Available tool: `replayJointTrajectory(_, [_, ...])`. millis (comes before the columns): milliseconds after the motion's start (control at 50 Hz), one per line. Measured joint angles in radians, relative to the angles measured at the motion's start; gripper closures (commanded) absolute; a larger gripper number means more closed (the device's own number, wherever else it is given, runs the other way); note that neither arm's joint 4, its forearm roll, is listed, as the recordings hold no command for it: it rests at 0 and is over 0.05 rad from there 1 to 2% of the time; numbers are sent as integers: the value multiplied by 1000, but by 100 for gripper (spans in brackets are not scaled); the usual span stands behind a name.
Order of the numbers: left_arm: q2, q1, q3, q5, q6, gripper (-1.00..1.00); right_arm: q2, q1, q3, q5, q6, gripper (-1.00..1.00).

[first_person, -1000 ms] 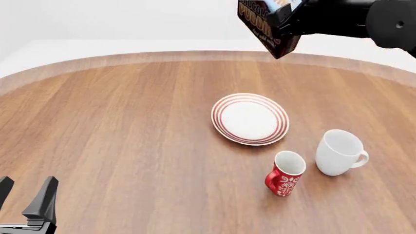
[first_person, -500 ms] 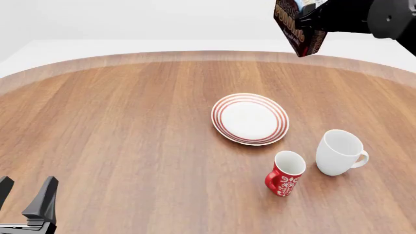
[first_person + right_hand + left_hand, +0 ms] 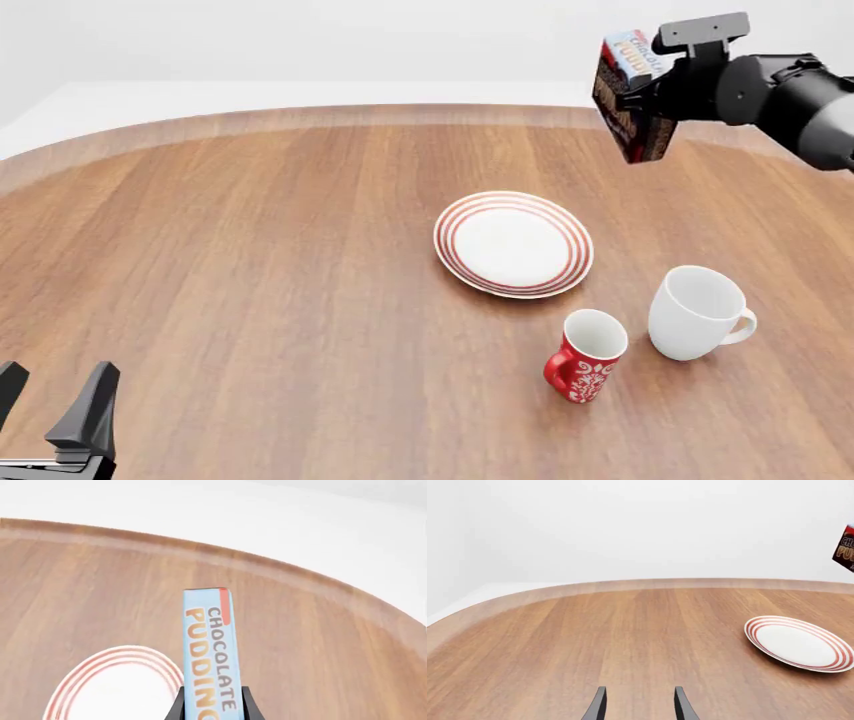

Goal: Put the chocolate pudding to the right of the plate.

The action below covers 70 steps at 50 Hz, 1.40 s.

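Note:
My right gripper (image 3: 650, 88) is shut on the chocolate pudding (image 3: 630, 95), a carton with a light blue top and dark brown front, held in the air above the table's far right, beyond the plate. In the right wrist view the carton (image 3: 212, 650) stands between the fingers (image 3: 249, 706). The plate (image 3: 514, 244), white with red rings, lies right of the table's middle; it also shows in the left wrist view (image 3: 798, 643) and the right wrist view (image 3: 113, 687). My left gripper (image 3: 51, 410) is open and empty at the near left corner; its fingers (image 3: 597, 706) show in the left wrist view.
A red patterned mug (image 3: 586, 356) stands in front of the plate. A plain white mug (image 3: 697, 312) stands to the red mug's right, near and right of the plate. The wooden table (image 3: 240, 260) has a curved far edge.
My right gripper has carried the pudding to the right and downward, from above the plate's far side toward the far right. The left arm has not moved.

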Motion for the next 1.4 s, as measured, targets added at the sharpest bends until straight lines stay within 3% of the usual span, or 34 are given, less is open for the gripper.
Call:
replayJointTrajectory(340, [0, 0, 0, 0, 0, -100, 67, -52, 92, -91, -13, 100])
replayJointTrajectory(1020, [0, 0, 0, 0, 0, -100, 42, -118, 430, -325, -3, 100])
replayJointTrajectory(1400, [0, 0, 0, 0, 0, -100, 58, -138, 479, -380, 2, 100])
